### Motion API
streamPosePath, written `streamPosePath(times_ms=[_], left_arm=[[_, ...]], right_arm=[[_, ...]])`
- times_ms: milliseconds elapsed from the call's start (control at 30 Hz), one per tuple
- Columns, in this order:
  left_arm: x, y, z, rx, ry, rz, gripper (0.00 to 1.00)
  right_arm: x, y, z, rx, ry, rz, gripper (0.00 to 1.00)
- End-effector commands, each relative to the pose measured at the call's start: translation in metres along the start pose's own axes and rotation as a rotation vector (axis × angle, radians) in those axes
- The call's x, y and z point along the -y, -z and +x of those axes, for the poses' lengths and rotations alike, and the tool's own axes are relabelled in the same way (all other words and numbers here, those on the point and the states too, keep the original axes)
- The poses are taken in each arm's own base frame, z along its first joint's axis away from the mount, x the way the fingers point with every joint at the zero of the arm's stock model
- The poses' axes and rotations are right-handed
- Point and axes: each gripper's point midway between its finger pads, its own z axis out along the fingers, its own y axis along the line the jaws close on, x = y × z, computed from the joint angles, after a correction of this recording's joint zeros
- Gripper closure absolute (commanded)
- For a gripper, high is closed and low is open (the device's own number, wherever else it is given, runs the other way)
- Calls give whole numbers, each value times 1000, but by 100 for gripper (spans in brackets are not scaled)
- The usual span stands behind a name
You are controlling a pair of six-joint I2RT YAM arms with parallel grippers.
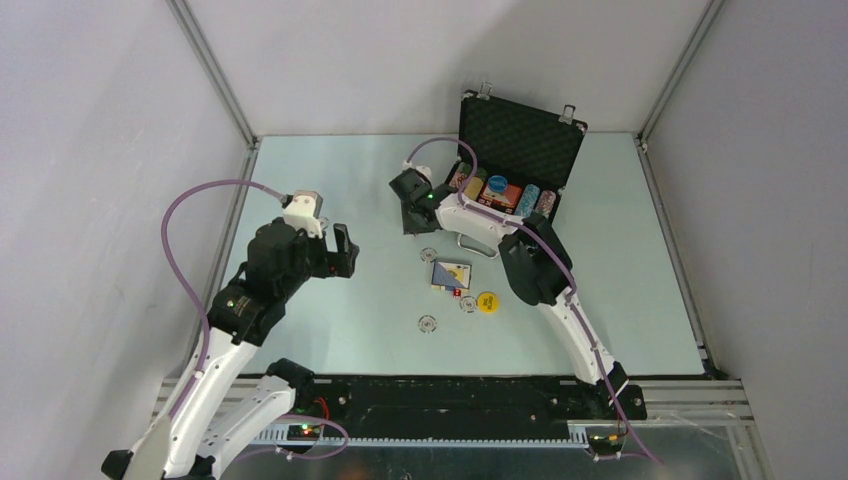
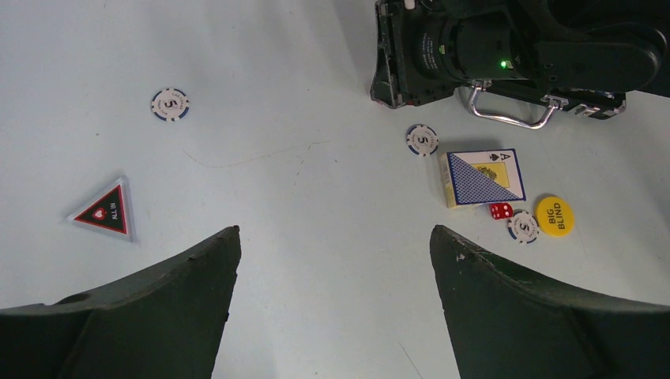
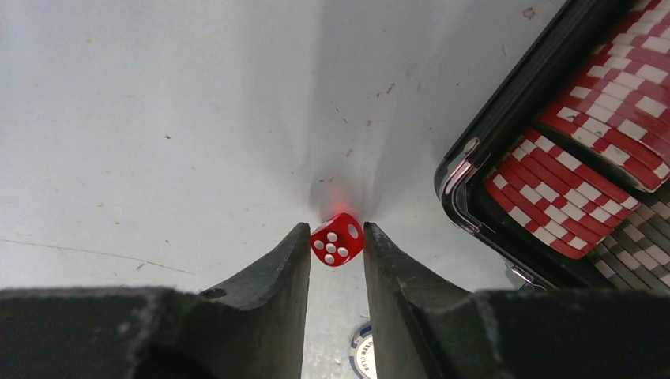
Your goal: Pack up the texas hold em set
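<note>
**While the briefcase stands open, a red die sits pinched in the right gripper**

With its lid upright, the black briefcase (image 1: 520, 135) rests at the far side of the table (image 1: 330, 180). Rows of red-and-white chips (image 3: 553, 197) stand on edge in its tray. Just outside one corner of the briefcase, the right gripper (image 3: 336, 233) is closed on a small red die (image 3: 337, 242), one finger pressing each side. Whether the die touches the table cannot be told.

The left gripper (image 2: 332, 237) hangs over the table well apart from the briefcase, its jaws spread wide and holding nothing.

In front of the briefcase's silver handle (image 2: 510, 118) lie the loose pieces. The card deck is nearest the handle, with a white chip beside it. Touching the deck's far edge is a second red die (image 2: 500, 211), then another chip (image 2: 523, 227) and a yellow "BIG BLIND" disc (image 2: 555, 215). A third chip (image 2: 170, 104) and a dark triangular "ALL IN" piece (image 2: 107, 212) lie farther off.
</note>
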Motion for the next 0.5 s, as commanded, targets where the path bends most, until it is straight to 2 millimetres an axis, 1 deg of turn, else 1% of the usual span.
streamPosePath(times_ms=[0, 100, 133, 267, 467], left_arm=[[2, -1, -7, 29, -16, 18, 5], [2, -1, -6, 28, -17, 19, 5], [2, -1, -7, 29, -16, 20, 5], [2, -1, -6, 27, -17, 21, 5], [2, -1, -6, 26, -17, 21, 5]], right_arm=[[12, 5, 15, -45, 24, 48, 63], [13, 1, 19, -59, 29, 50, 62], [12, 2, 16, -55, 27, 47, 62], [12, 0, 17, -61, 30, 50, 59], [12, -1, 13, -61, 56, 55, 61]])
